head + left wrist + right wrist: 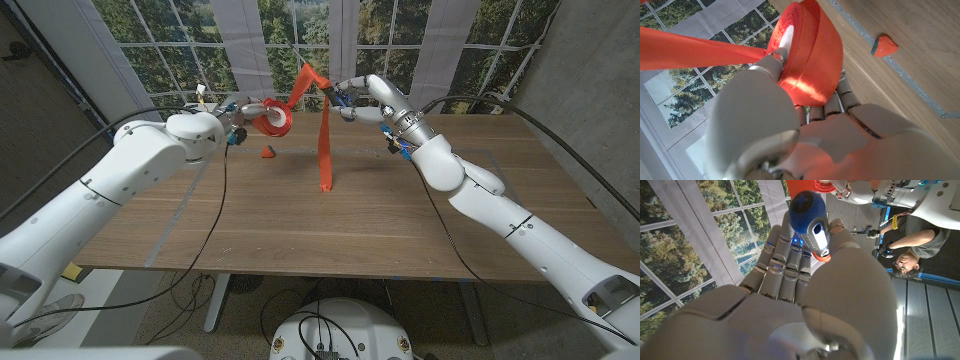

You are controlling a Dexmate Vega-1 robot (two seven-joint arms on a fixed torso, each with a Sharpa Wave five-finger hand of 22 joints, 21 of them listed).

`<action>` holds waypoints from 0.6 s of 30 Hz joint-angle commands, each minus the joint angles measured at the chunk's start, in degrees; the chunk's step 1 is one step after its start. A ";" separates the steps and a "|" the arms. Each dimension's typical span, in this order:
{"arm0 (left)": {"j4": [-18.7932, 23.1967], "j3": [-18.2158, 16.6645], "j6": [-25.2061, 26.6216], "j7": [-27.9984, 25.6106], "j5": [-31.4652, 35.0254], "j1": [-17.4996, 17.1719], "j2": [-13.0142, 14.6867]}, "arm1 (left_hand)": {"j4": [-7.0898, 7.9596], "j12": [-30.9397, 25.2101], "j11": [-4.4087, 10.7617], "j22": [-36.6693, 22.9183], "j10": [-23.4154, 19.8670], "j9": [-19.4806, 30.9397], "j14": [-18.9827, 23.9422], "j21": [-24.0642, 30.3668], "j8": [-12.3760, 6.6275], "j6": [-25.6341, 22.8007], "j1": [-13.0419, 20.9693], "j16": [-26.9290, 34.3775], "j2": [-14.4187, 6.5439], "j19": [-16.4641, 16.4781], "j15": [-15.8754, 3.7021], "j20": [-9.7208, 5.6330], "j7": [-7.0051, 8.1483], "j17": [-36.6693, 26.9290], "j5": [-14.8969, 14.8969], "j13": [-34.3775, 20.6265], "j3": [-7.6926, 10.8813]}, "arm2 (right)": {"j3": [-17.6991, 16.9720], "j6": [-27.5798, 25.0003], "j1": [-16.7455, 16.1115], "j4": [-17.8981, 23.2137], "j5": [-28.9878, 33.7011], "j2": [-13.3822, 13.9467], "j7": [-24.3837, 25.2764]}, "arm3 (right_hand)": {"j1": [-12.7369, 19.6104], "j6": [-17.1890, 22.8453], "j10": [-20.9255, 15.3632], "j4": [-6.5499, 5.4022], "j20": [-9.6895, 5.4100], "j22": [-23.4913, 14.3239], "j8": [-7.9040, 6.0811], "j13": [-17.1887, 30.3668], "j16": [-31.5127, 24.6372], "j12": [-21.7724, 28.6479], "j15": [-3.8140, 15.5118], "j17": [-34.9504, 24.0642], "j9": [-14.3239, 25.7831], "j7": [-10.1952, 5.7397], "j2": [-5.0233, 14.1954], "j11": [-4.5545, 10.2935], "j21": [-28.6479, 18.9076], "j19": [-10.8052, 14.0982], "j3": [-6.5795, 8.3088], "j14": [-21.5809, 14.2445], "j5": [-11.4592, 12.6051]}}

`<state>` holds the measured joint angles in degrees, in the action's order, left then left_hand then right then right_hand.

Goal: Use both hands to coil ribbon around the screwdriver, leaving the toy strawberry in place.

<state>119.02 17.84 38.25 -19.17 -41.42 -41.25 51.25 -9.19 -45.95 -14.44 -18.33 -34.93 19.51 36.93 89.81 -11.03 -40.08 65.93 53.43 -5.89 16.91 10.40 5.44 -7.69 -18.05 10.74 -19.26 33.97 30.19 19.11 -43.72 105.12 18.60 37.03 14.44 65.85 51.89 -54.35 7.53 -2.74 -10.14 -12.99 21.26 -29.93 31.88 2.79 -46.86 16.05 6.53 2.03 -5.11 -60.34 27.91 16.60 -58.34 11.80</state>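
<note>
In the head view my left hand [245, 112] holds an orange-red ribbon roll [276, 118] up above the far left of the table. The ribbon [325, 130] runs from the roll up to the screwdriver [337, 97], and a long strip hangs from there down to the tabletop. My right hand [362, 98] grips the screwdriver in the air. The toy strawberry [267, 152] lies on the table below the roll. The left wrist view shows my hand [790, 125] around the roll [810, 50] and the strawberry [883, 46] beyond. The right wrist view has my hand [805, 295] on the blue-handled screwdriver [810, 225].
The wooden table [330, 230] has tape lines marked on it. Windows and white curtains stand behind its far edge. A person [920, 250] sits off to one side in the right wrist view. Cables hang from both arms.
</note>
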 commanded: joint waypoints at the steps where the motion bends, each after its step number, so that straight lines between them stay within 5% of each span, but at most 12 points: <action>1: -2.81 4.37 1.18 5.80 2.73 7.49 -1.22 | 0.23 -3.19 16.99 -0.15 -19.28 0.21 14.37 0.27 -0.19 -14.79 4.08 1.04 -4.78 0.48 -18.08 -0.10 -0.29 -14.96 0.42 -14.67 0.12 | 1.30 2.57 1.48 -1.39 1.31 -1.80 -2.99 | 6.89 8.53 -5.78 -0.07 -1.84 -0.10 -0.56 8.17 -0.03 0.11 9.64 -0.28 0.09 -9.08 6.62 5.79 -0.28 -0.62 0.41 -5.86 0.49; 10: -5.49 6.57 -0.58 11.70 4.03 12.29 -2.98 | 0.23 -2.97 17.16 -0.11 -19.29 0.23 14.29 0.27 -0.16 -14.61 4.13 0.93 -4.80 0.42 -17.99 -0.12 -0.26 -14.90 0.41 -14.77 0.11 | 3.03 0.07 2.18 -0.90 6.97 -2.11 -4.31 | 6.62 8.80 -5.89 -0.08 -2.30 -0.13 -0.52 8.23 0.11 -0.06 9.75 -0.64 0.04 -9.57 6.10 6.10 -0.23 -1.25 0.02 -5.28 0.50; 18: -4.43 4.99 0.43 10.41 4.01 12.58 -3.21 | 0.22 -2.87 17.15 -0.07 -19.43 0.21 14.48 0.28 -0.21 -14.73 4.17 0.94 -4.80 0.45 -18.04 -0.14 -0.21 -14.89 0.41 -14.87 0.12 | 4.13 -4.01 2.03 -0.38 12.60 -1.81 -3.42 | 6.43 9.18 -5.95 -0.21 -2.67 -0.16 -0.51 8.16 0.33 -0.37 9.87 -0.95 -0.01 -10.33 6.10 6.29 -0.23 -1.78 -0.22 -4.67 0.59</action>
<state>114.98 23.11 38.82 -12.03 -38.52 -31.03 48.80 -9.18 -45.96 -14.44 -18.34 -34.93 19.56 36.93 89.80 -11.01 -40.09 65.84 53.43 -5.98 16.90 10.40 5.45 -7.69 -18.05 10.83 -19.26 33.96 32.01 19.15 -42.05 104.08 24.42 35.48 10.55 65.85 51.37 -54.34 7.43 -2.66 -10.14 -13.43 21.27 -29.71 31.67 2.79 -47.61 15.84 6.01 2.03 -5.10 -60.34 26.59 16.49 -58.34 12.11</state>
